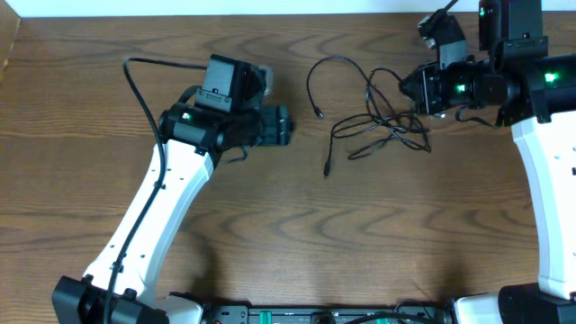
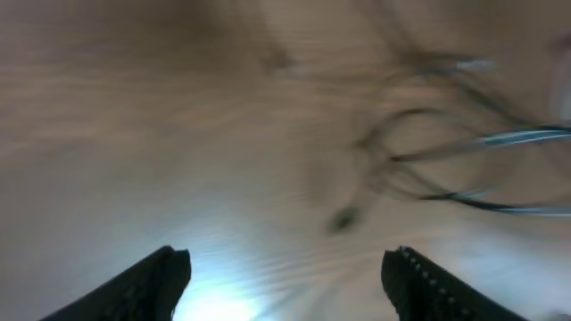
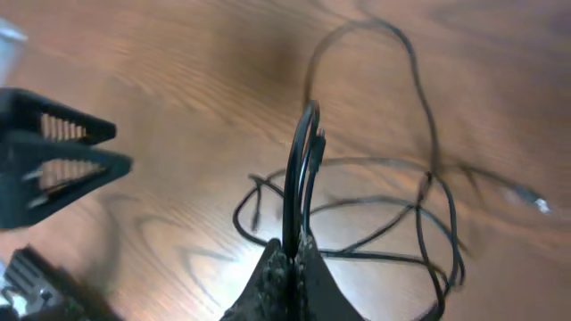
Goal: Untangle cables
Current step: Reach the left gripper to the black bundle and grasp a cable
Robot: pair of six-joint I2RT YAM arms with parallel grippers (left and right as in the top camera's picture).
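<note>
Black cables (image 1: 392,126) lie knotted on worktop (image 1: 297,234); untangling barely begun. R pincer (image 3: 294,257) clamped on one cable loop; L pincer (image 2: 287,266) apart, empty. Separation mostly outstanding.

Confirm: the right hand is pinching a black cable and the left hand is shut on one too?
Not quite. The left wrist view shows the left hand open, holding nothing. The right hand is indeed pinching a black cable.
</note>
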